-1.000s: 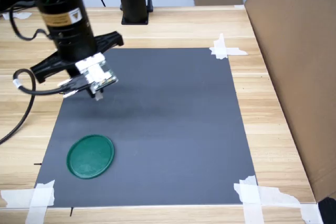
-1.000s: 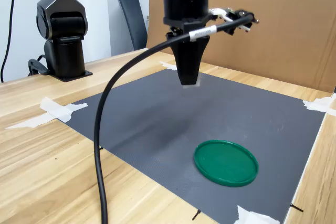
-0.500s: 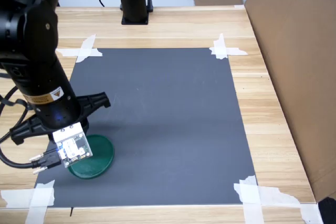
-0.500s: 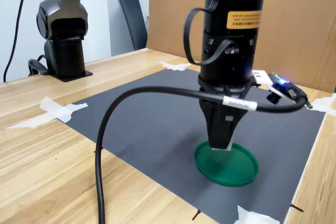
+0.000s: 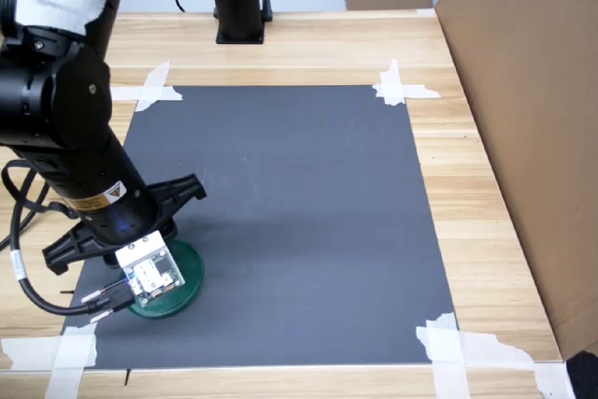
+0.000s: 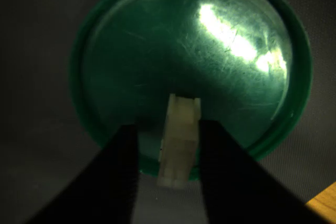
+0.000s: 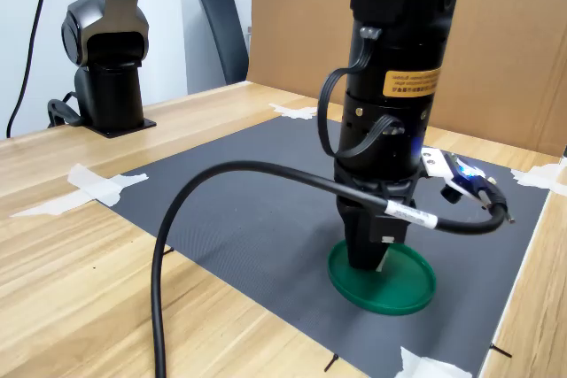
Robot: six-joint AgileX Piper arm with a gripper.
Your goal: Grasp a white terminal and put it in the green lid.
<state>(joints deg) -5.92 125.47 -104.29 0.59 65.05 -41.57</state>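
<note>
- Green lid (image 6: 210, 61): round, shallow-rimmed, lying flat on the grey mat (image 5: 299, 193) at the mat's near corner in the first exterior view; its floor is bare and glossy except under the claw
- White terminal (image 6: 178, 140): small pale block, upright between the two dark fingers (image 6: 118, 182) in the wrist view, over the lid's floor close to the rim; whether its lower end touches the lid cannot be told
- Claw (image 6: 168, 174): narrow, the jaws close on either side of the terminal; one finger seems to touch the block, a thin gap shows at the other, so a firm hold cannot be confirmed
- Arm (image 7: 390, 112): black, standing directly over the lid and hiding part of it in both exterior views; only a crescent of green rim (image 5: 187, 282) shows in the first exterior view
- Terminal barely visible in the second exterior view
- Worktop (image 5: 308, 49): light wood around the mat, white tape (image 5: 397, 86) at the mat's corners
</note>
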